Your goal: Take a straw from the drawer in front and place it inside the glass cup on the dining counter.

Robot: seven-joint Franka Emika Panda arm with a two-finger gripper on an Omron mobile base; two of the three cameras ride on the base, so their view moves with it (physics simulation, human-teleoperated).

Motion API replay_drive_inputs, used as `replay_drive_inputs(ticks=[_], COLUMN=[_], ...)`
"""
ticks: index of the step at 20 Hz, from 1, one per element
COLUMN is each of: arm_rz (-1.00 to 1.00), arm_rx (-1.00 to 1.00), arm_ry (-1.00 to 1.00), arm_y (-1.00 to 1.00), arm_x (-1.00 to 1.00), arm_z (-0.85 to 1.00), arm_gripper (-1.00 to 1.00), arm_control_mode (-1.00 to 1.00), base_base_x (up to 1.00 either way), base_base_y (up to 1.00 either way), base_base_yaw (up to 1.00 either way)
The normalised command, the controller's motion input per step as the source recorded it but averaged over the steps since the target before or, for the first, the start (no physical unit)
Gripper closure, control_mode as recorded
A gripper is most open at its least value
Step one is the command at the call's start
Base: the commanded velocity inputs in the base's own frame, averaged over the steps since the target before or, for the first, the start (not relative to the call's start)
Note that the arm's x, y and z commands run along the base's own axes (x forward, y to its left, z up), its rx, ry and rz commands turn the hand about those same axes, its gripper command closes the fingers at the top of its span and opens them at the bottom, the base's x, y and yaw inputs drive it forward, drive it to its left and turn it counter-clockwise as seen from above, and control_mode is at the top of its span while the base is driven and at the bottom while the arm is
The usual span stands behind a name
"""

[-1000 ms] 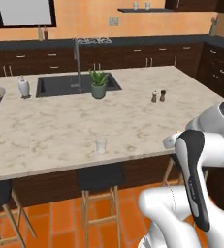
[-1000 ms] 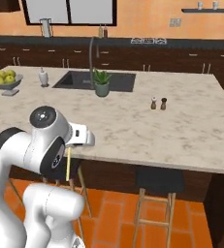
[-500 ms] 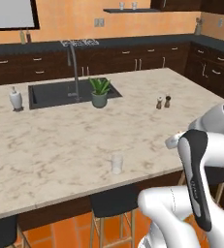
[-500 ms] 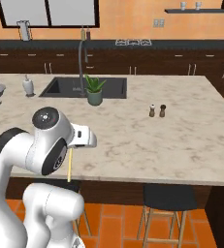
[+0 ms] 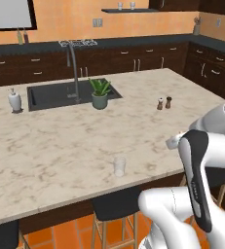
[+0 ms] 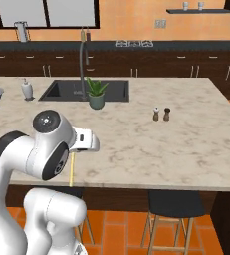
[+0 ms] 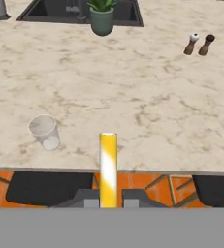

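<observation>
A simulated kitchen is shown, with a white robot arm stationed at the near edge of a beige, marble-veined desk [image 5: 60, 146]. The straw [image 7: 108, 167], a thin pale yellow stick, is gripped between the closed fingers [image 7: 89, 197] of the gripper [image 7: 108, 199] and hangs down from them, over the near edge of the desk. In the right base view the straw [image 6: 71, 168] is seen hanging below the hand, in front of the marble-veined desk top.

The glass cup [image 7: 44, 131], small and clear, stands upright near the near edge of the desk, apart from the straw; nothing is seen inside it. In the left base view the glass cup [image 5: 119, 166] is seen beside the arm's elbow.

The fetching of the straw is judged done. Left to do: the straw must be carried over the cup's mouth, lowered in and released.
</observation>
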Motion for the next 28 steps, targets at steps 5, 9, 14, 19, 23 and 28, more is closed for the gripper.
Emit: replay_drive_inputs(ticks=[5,9,14,19,23,28], arm_rz=[0.18,0.3,0.34,0.33,0.3,0.28], arm_rx=[0.07,0.14,0.17,0.16,0.14,0.16], arm_ry=[-0.21,-0.26,-0.15,-0.04,0.0,-0.06], arm_y=[0.0,0.06,0.32,0.62,0.74,0.5], arm_x=[0.0,0.0,0.13,0.15,0.01,-0.09], arm_z=[0.38,0.37,0.23,0.11,0.0,-0.02], arm_gripper=[1.0,1.0,1.0,1.0,1.0,1.0], arm_control_mode=[-1.0,-1.0,-1.0,-1.0,-1.0,-1.0], base_base_x=[0.0,0.0,0.0,0.0,0.0,0.0], base_base_y=[0.0,0.0,0.0,0.0,0.0,0.0], base_base_yaw=[0.0,0.0,0.0,0.0,0.0,0.0])
